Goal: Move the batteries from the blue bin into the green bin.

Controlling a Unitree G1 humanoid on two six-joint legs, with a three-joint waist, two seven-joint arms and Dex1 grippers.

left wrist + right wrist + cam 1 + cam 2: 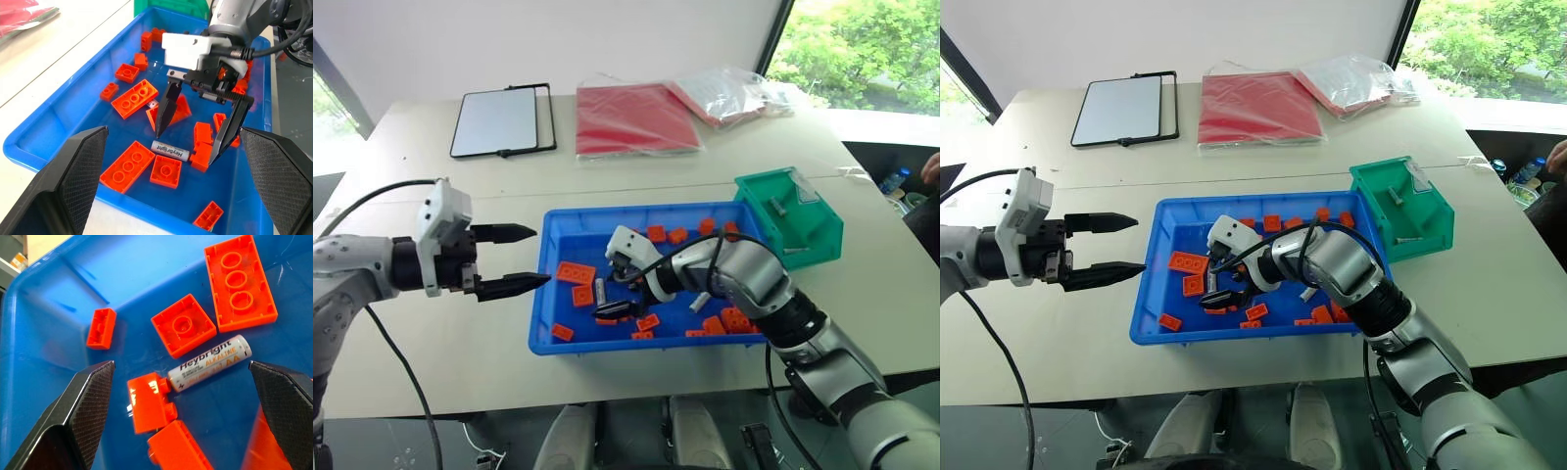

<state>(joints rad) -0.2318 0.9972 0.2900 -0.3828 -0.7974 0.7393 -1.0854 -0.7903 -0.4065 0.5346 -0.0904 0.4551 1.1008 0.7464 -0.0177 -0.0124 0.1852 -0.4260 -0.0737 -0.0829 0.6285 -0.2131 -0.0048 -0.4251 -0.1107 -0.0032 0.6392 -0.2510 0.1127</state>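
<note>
The blue bin (548, 294) sits mid-table, strewn with orange bricks. One of the batteries (210, 363), silver with orange print, lies on the bin floor among them; in the left wrist view the same battery (170, 151) shows. My right gripper (607, 287) is down inside the bin, open, its two fingers straddling that battery just above it without touching. Another silver cylinder (700, 301) lies by my right forearm. The green bin (818, 235) stands at the blue bin's far right corner with a grey cylinder (778, 206) inside. My left gripper (514, 259) hovers open and empty just outside the blue bin's left wall.
Orange bricks (576, 272) lie all over the blue bin, some right beside the battery. At the back of the table are a flat grey board (499, 122), a red folder (636, 117) and a clear plastic bag (734, 93). A bottle (893, 181) stands past the right edge.
</note>
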